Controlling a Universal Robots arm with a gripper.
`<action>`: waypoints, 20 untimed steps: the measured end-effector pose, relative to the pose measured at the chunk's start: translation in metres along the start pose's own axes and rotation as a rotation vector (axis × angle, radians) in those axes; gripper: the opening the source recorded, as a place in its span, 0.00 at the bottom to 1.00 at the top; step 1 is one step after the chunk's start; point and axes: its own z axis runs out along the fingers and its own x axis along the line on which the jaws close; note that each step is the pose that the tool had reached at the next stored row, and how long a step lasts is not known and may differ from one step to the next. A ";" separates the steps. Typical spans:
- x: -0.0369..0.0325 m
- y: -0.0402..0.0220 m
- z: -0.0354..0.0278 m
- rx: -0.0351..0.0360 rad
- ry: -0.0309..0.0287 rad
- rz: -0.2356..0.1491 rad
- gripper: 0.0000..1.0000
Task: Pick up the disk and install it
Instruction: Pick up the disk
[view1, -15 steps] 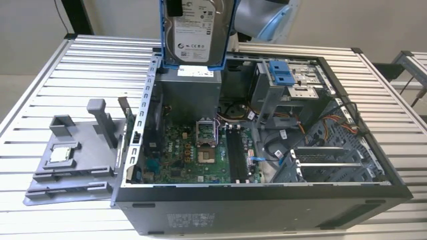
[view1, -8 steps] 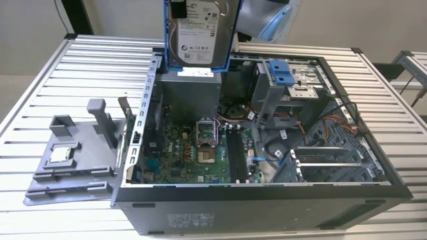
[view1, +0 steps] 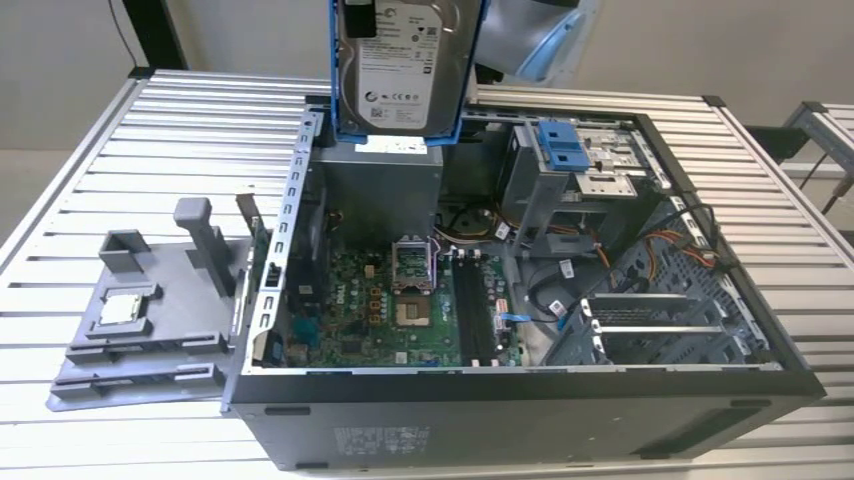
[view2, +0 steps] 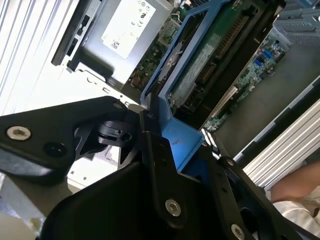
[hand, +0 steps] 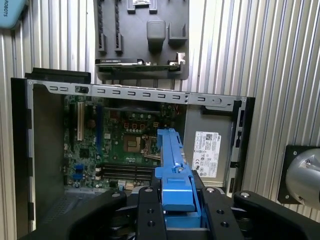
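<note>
Little at the exterior view's left concerns me: a grey fixture tray (view1: 134, 335) lies on the slatted table (view1: 80, 170), just beside the open computer case (view1: 534, 410), and the small square chip (view1: 118, 308) on it is not my part.

Moving right, the disk (view1: 400, 65) hangs upright over the rear wall of the case, above the grey power supply box (view1: 380, 175) and clear of everything below. In the first wrist view the gripper (hand: 177, 192) has its black fingers (hand: 149, 212) clamped on the disk's blue frame, one on each side. The second wrist view shows the green circuit-board face of the disk turned away from the exterior camera.

So I judge the pickup done and the carry in hand. Nothing is installed yet. The motherboard (view1: 400, 300) lies in the floor of the case, and farther right stands the drive cage (view1: 527, 195) with its blue latch (view1: 566, 148), well apart from the disk. As I read it, seating the disk calls for squaring its blue frame to that cage while keeping clear of the loose cables beside it.

As for writing, the disk carries a white printed label facing the exterior camera. The power supply box has a white sticker (hand: 206, 154), and a smaller sticker (view1: 380, 440) sits on the case's near face. I will not attempt to read any of the print.
</note>
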 end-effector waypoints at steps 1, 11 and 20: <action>0.0000 0.0000 0.0000 0.0000 0.0000 0.000 0.00; 0.0011 -0.0035 0.0002 -0.0020 -0.0001 0.000 0.00; 0.0045 -0.0114 0.0005 -0.0061 -0.0004 0.002 0.00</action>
